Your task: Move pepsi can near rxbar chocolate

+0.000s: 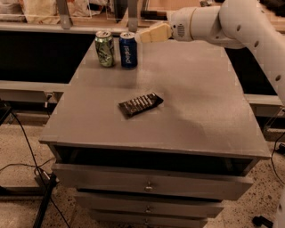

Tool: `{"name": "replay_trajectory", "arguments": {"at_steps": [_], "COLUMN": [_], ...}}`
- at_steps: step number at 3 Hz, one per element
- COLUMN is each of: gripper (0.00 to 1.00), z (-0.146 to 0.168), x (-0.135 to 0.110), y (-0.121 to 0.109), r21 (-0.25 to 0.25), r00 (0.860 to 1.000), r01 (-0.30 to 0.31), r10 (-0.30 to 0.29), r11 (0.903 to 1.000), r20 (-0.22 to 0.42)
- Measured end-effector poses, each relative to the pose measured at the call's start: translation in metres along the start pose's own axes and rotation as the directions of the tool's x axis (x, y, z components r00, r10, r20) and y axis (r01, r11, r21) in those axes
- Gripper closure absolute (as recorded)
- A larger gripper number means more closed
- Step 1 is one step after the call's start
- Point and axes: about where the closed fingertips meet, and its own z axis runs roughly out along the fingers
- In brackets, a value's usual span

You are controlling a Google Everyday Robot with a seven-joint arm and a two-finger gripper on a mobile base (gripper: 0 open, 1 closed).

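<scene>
The blue pepsi can point(128, 50) stands upright at the back left of the grey cabinet top point(196, 107). The dark rxbar chocolate point(140, 104) lies flat near the middle of the top, well in front of the can. My gripper point(143, 35) reaches in from the right on a white arm. It hovers just right of the pepsi can's top, apart from the can, with nothing in it.
A green-and-white patterned can point(104, 48) stands right next to the pepsi can on its left. Drawers point(147, 185) sit below the top. A counter with bags and metal posts point(64, 13) runs behind. Cables point(26, 147) lie on the floor at left.
</scene>
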Motion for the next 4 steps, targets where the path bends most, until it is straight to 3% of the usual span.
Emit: {"name": "replay_trajectory", "arguments": {"at_steps": [2,4], "gripper": [0.00,0.00], "z": [0.029,0.068], "x": [0.014,0.037], "y": [-0.001,0.009], "r21": [-0.087,-0.120], "r00": [0.995,0.993], "r01": [0.064,0.106], "r10": [-0.057,-0.101], "r11": [0.9942,0.9871], "r20": [0.082,0.053]}}
